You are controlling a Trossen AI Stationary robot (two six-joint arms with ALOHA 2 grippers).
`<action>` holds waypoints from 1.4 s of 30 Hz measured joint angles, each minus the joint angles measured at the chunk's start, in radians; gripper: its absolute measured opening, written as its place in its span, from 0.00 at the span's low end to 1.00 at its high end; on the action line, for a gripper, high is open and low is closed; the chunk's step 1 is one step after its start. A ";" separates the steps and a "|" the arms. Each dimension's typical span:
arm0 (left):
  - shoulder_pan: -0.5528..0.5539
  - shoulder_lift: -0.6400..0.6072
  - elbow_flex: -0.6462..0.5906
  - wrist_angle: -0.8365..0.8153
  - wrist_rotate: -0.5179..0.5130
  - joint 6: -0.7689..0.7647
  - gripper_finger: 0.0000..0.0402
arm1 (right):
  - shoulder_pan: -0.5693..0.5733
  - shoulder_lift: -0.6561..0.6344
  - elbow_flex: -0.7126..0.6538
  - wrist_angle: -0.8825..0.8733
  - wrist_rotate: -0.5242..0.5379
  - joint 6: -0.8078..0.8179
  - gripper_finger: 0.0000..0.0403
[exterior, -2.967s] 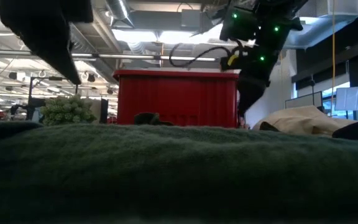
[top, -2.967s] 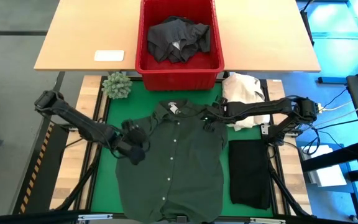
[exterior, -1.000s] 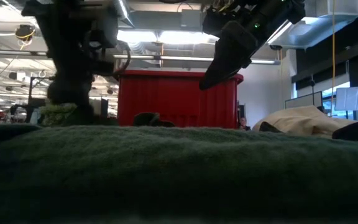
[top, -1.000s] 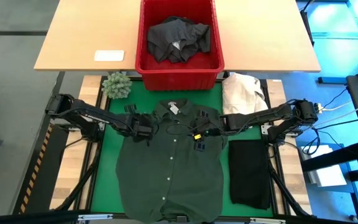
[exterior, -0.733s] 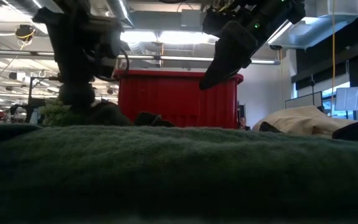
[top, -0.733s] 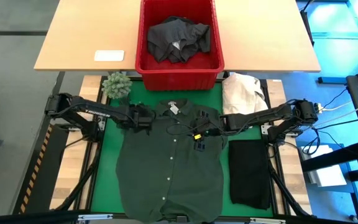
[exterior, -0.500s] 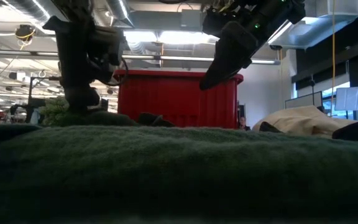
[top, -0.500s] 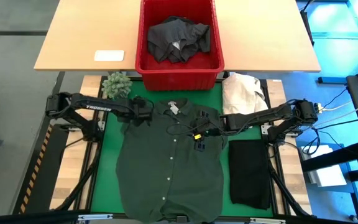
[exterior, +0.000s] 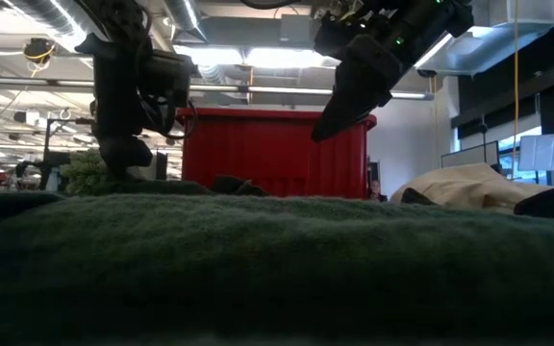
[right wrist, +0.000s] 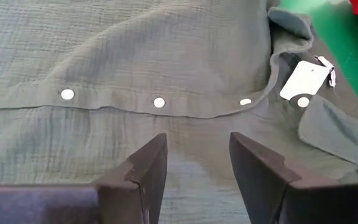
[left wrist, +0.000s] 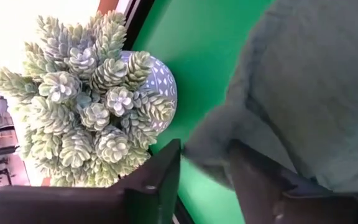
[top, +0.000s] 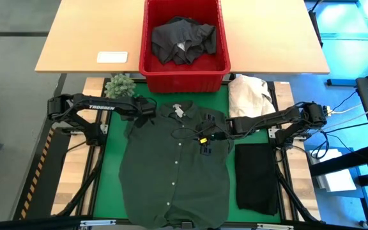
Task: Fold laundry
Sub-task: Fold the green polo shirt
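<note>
A dark green buttoned shirt lies spread front up on the green mat, its collar toward the far edge. My left gripper is low at the shirt's left shoulder. It is open, and a rounded edge of the cloth lies between its fingers. My right gripper hangs open above the chest, over the button row, clear of the cloth. A dark grey garment sits bunched in the red basket. A black garment lies folded on the mat's right. My left gripper comes slanting down from the table's left with its fingers on either side of the shirt's left shoulder edge, which rests on the mat. One finger stands right against the cloth; whether it touches, I cannot tell.
A potted succulent stands close beyond my left gripper, at the mat's far left corner. A cream-white cloth heap lies at the far right. The basket stands on a wooden table with a white card.
My left gripper has gone toward the table's far edge, toward the succulent, coming down to the shirt. The shirt's left shoulder has been drawn out toward the far left and lies flatter; the rest of the shirt has stayed in place.
</note>
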 joint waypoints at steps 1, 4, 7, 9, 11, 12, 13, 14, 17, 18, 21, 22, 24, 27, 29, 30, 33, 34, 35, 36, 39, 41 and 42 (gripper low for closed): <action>0.000 0.000 0.000 0.002 0.000 0.006 0.37 | 0.000 0.000 0.000 0.000 0.000 0.001 0.43; 0.000 0.000 0.000 0.007 -0.011 0.025 0.43 | 0.000 0.000 0.000 0.000 0.000 0.002 0.43; 0.000 0.000 0.000 0.007 -0.063 0.039 0.48 | 0.000 0.000 0.000 0.000 0.000 0.002 0.43; 0.000 0.000 0.014 0.000 -0.073 0.045 0.50 | 0.000 0.000 0.000 0.000 0.000 0.002 0.43; -0.005 0.000 0.043 0.001 -0.072 0.046 0.51 | 0.000 0.000 0.000 0.000 0.000 0.002 0.43; -0.011 0.000 0.061 0.001 -0.067 0.048 0.51 | 0.000 0.000 0.000 0.001 0.000 0.002 0.43; -0.022 0.000 0.082 0.000 -0.057 0.051 0.51 | 0.000 0.000 0.000 0.001 0.000 0.001 0.43; -0.037 0.000 0.106 -0.001 -0.041 0.053 0.51 | 0.000 0.000 0.000 0.001 0.000 0.001 0.43; -0.099 0.000 0.180 0.000 0.030 0.082 0.51 | 0.000 0.000 0.000 -0.002 0.000 -0.001 0.43; -0.126 0.000 0.204 0.003 0.055 0.094 0.51 | 0.000 -0.001 0.000 -0.008 0.000 -0.001 0.43; -0.220 0.000 0.244 0.020 0.103 0.100 0.51 | 0.007 -0.014 0.000 -0.035 -0.001 0.013 0.43; -0.255 0.000 0.247 0.033 0.115 0.100 0.51 | 0.011 -0.020 0.000 -0.043 -0.001 0.018 0.43; -0.329 0.000 0.246 0.062 0.130 0.092 0.51 | 0.025 -0.027 0.000 -0.054 0.014 0.025 0.43; -0.441 0.000 0.229 0.112 0.152 0.033 0.51 | 0.058 -0.027 0.000 -0.056 0.037 0.064 0.43; -0.523 0.000 0.217 0.159 0.158 -0.030 0.51 | 0.084 -0.022 0.000 -0.064 0.048 0.067 0.43; -0.561 0.000 0.215 0.182 0.157 -0.063 0.51 | 0.099 -0.020 0.000 -0.080 0.064 0.068 0.43; -0.673 0.000 0.206 0.257 0.127 -0.160 0.51 | 0.145 -0.019 0.000 -0.117 0.134 0.103 0.43; -0.704 0.000 0.202 0.282 0.117 -0.190 0.51 | 0.159 -0.019 0.000 -0.119 0.153 0.129 0.43; -0.731 0.000 0.198 0.309 0.112 -0.215 0.51 | 0.176 -0.019 0.000 -0.121 0.174 0.162 0.43; -0.756 0.000 0.193 0.341 0.109 -0.238 0.51 | 0.195 -0.019 0.000 -0.118 0.192 0.199 0.43; -0.818 0.000 0.168 0.431 0.052 -0.292 0.51 | 0.259 -0.007 0.000 -0.065 0.260 0.265 0.43; -0.852 0.000 0.140 0.512 -0.015 -0.320 0.51 | 0.300 -0.003 0.000 -0.068 0.307 0.278 0.43; -0.865 0.000 0.124 0.546 -0.040 -0.322 0.51 | 0.320 0.001 0.000 -0.064 0.329 0.285 0.43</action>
